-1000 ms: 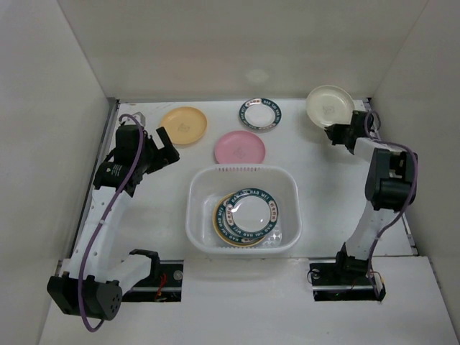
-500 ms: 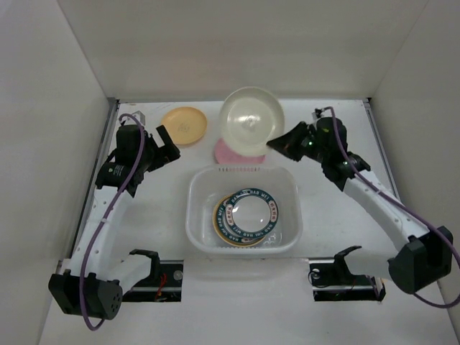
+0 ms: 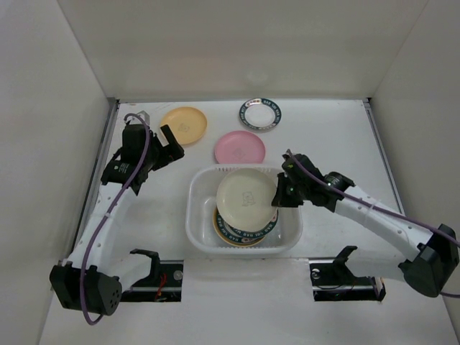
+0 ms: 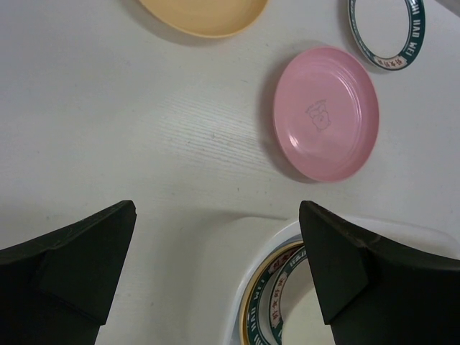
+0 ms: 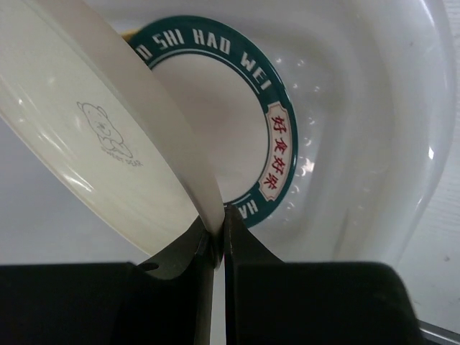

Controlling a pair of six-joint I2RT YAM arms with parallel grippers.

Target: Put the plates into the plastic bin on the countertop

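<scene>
My right gripper [image 3: 279, 198] is shut on the rim of a cream plate [image 3: 246, 199], held tilted over the white plastic bin [image 3: 198, 228]. In the right wrist view the cream plate [image 5: 100, 129] is pinched at the gripper [image 5: 218, 241], above a green-rimmed plate [image 5: 237, 115] lying in the bin [image 5: 374, 144]. A stack of patterned plates [image 3: 233, 231] lies in the bin. A yellow-orange plate [image 3: 183, 125], a pink plate [image 3: 239, 147] and a green-rimmed plate [image 3: 260, 113] lie on the countertop [image 3: 330, 136]. My left gripper [image 3: 172, 144] is open and empty, left of the pink plate [image 4: 325, 113].
White walls enclose the countertop on three sides. In the left wrist view the bin's corner [image 4: 248, 284] lies between my open fingers, with the yellow-orange plate [image 4: 205, 14] and the green-rimmed plate [image 4: 388, 32] at the top edge.
My right arm carried the cream plate from the back right corner, over the pink plate, down over the bin. The left arm has shifted only slightly.
</scene>
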